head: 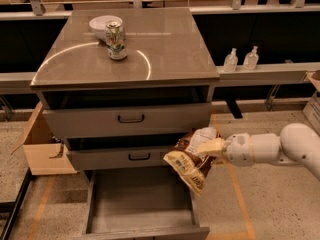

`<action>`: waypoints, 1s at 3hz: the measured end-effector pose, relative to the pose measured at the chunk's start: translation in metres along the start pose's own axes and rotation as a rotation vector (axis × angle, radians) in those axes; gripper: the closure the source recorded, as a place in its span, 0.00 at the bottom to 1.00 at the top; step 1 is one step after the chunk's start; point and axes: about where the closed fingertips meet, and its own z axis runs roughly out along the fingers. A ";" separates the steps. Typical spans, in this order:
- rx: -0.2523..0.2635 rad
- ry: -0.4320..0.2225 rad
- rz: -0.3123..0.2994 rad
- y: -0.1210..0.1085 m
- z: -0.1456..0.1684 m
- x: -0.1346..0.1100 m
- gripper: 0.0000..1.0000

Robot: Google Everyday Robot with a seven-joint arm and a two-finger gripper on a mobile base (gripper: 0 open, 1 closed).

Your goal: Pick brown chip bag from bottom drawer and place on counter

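Observation:
The brown chip bag (190,165) hangs from my gripper (209,145), which is shut on its upper end, at the height of the middle drawer's front. It hangs over the right side of the open bottom drawer (140,199), whose grey floor is bare. My white arm reaches in from the right. The glossy grey-brown counter (165,49) tops the cabinet, above and left of the gripper.
A green-and-white soda can (116,40) and a white bowl (101,25) stand at the counter's back left. Two shallower drawers with black handles (131,118) are slightly open. A cardboard box (42,144) sits left of the cabinet. Two bottles (241,59) stand on a ledge at right.

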 end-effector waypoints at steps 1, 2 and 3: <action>0.039 0.018 -0.019 -0.062 -0.040 0.001 1.00; 0.054 0.064 -0.008 -0.118 -0.071 0.018 1.00; 0.052 0.108 -0.011 -0.162 -0.088 0.050 1.00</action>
